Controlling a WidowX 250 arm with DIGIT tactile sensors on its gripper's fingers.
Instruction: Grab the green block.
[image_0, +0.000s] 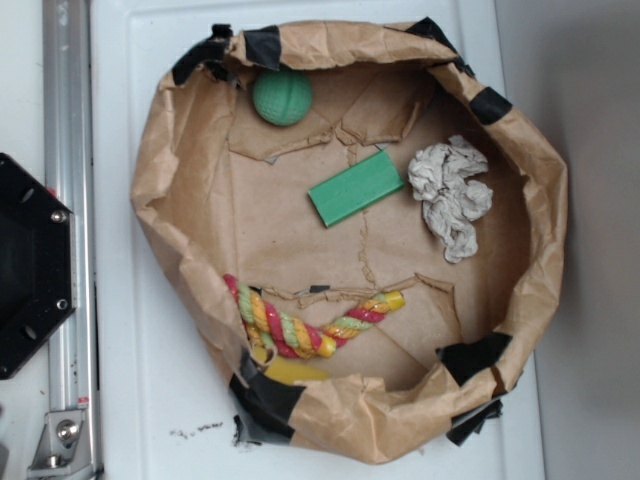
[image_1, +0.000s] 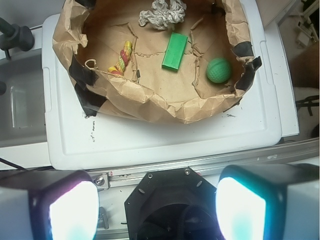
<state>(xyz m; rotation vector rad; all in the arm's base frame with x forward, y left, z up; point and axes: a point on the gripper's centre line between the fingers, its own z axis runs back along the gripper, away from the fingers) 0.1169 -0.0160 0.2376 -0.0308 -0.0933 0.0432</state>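
The green block (image_0: 356, 187) is a flat green slab lying on the brown paper inside the paper-lined bin (image_0: 150, 180), right of centre toward the back. It also shows in the wrist view (image_1: 175, 51), far ahead. My gripper (image_1: 157, 210) is open and empty, its two glowing fingers (image_1: 72, 210) wide apart at the bottom of the wrist view, high over the black robot base and well short of the bin. The gripper itself does not show in the exterior view.
A round textured green ball (image_0: 282, 97) lies at the bin's back left, a crumpled white paper (image_0: 450, 195) right of the block, a coloured rope toy (image_0: 310, 325) at the front. The black robot base (image_0: 30, 265) and a metal rail (image_0: 68, 200) stand left of the white lid.
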